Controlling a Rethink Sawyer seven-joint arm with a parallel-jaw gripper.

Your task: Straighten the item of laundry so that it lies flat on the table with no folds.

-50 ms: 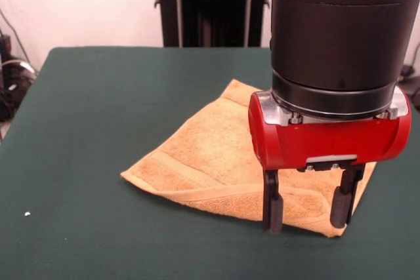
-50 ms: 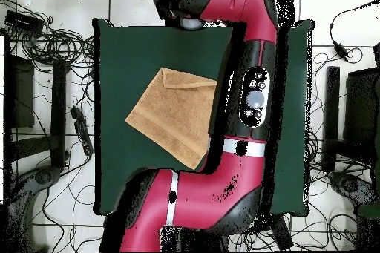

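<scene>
Two fingers of the gripper hang spread, pointing down in front of the towel's near edge

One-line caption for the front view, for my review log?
Open pincer poised in front of the near corner of a folded golden-orange towel on the green table.

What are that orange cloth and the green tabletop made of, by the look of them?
The towel looks like terry cloth: a fuzzy, looped, matte pile, with a smoother woven band and a hemmed edge. The table seems covered in felt or a similar fabric: flat, dull dark green, without shine or grain.
</scene>
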